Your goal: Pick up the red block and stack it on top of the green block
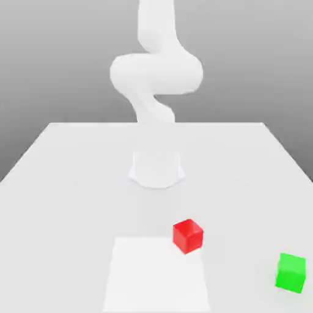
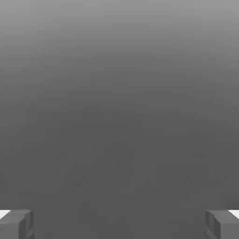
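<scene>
The red block (image 1: pixel 187 236) sits on the white table (image 1: pixel 67 183), near the front and a little to the exterior view's right of centre. Further to the exterior view's right, close to the front edge, rests the green block (image 1: pixel 290 272); the two are well apart. In the hand view my gripper (image 2: pixel 119 224) is open, its two fingertips (image 2: pixel 16 224) far apart with nothing between them, facing a plain grey background. My white arm (image 1: pixel 156 79) rises from its base (image 1: pixel 156 168) at the table's middle, behind the blocks.
A brighter white square patch (image 1: pixel 156 275) lies on the table at the front centre, with the red block at its far right corner. The table's right edge runs out of the exterior view well behind the green block.
</scene>
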Motion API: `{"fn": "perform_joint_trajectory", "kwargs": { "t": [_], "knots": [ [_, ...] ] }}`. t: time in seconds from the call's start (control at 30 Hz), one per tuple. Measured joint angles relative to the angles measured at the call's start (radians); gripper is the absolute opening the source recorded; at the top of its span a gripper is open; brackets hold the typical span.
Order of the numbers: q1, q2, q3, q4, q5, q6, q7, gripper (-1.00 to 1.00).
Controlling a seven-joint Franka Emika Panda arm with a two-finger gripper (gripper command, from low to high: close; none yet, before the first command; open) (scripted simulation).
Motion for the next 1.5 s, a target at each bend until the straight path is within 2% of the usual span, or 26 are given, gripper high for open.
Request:
{"fn": "perform_joint_trajectory", "kwargs": {
  "t": [0.53, 0.6, 0.77, 0.8, 1.03, 1.3, 1.5],
  "knots": [
    [0.163, 0.522, 0.009, -0.512, 0.005, 0.408, -0.269, 0.0],
    [0.175, 0.655, 0.016, -0.547, 0.0, 0.509, -0.292, 0.0],
    [0.187, 0.869, 0.008, -0.539, -0.016, 0.686, -0.291, 0.0],
    [0.19, 0.903, 0.005, -0.534, -0.017, 0.715, -0.29, -1.0],
    [0.189, 0.91, 0.005, -0.533, -0.022, 0.72, -0.286, -1.0],
    [0.192, 0.656, 0.011, -0.564, -0.003, 0.497, -0.3, -1.0],
    [0.284, 0.728, 0.061, -0.377, -0.023, 0.382, -0.272, -1.0]
  ]
}}
